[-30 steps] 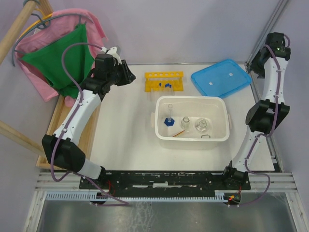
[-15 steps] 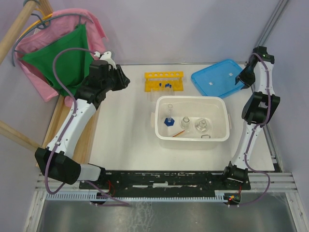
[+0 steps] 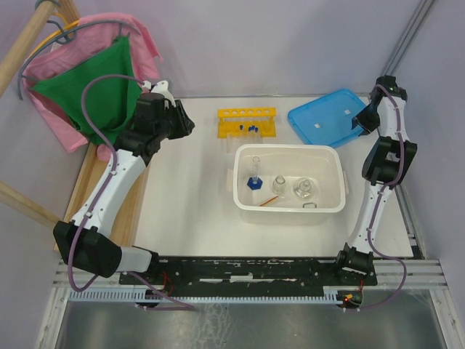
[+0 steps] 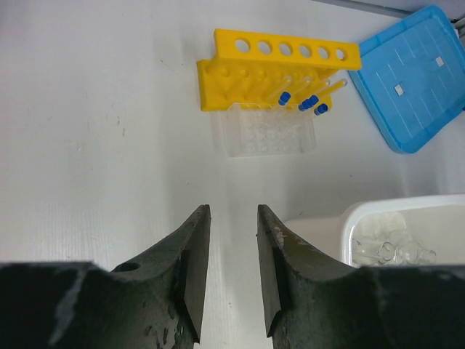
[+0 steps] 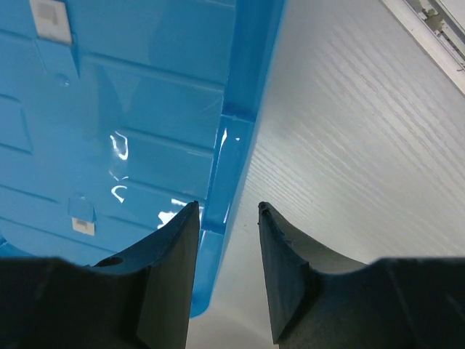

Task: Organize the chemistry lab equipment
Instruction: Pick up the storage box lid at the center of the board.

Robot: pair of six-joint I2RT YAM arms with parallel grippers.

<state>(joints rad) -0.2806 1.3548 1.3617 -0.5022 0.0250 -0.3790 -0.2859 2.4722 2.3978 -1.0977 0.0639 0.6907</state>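
Ahead of the left gripper [image 4: 231,212], whose fingers are spread with nothing between them, the yellow rack [image 4: 280,49] is seen well apart, with blue-capped tubes [image 4: 285,97] slanting in it. Just right of those fingers the white tub [image 4: 320,217] is met, with glass flasks [image 4: 385,251] lying inside. The rim of the blue lid [image 5: 109,109] is straddled by the right gripper [image 5: 227,212], its fingers parted and apparently clear of it. Should they be closed off-centre, the thin, slick rim could be squeezed out, or the lid skewed toward the rack.

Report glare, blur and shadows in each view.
Right wrist: white glare streaks on the blue lid, otherwise sharp. Left wrist: bright, nearly washed-out table, with dark, shadowed fingers. Top external: even light, sharp throughout.
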